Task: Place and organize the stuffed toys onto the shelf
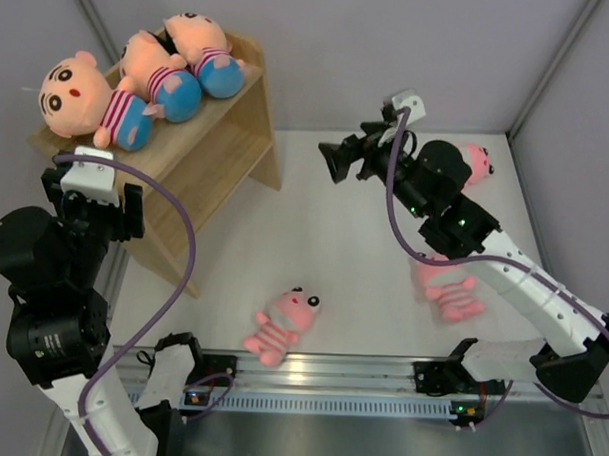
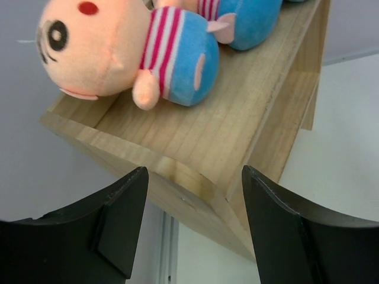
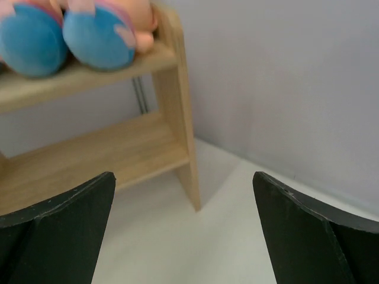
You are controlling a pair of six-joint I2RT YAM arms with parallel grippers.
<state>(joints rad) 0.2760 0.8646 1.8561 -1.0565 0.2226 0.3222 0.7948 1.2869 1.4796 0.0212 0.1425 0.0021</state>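
Observation:
Three boy dolls (image 1: 84,100) (image 1: 155,73) (image 1: 206,49) lie side by side on the top tier of the wooden shelf (image 1: 222,145) at the far left. Three pink animals lie on the table: one near the front (image 1: 286,322), one under the right arm (image 1: 447,293), one at the far right (image 1: 477,162). My left gripper (image 1: 125,217) is open and empty just before the shelf's near corner (image 2: 195,189), below the nearest boy doll (image 2: 118,53). My right gripper (image 1: 337,161) is open and empty above the table, facing the shelf's right side panel (image 3: 180,118).
Grey walls close the table at the back and on both sides. A metal rail (image 1: 320,369) runs along the near edge between the arm bases. The shelf's lower tier (image 3: 89,154) holds nothing that shows.

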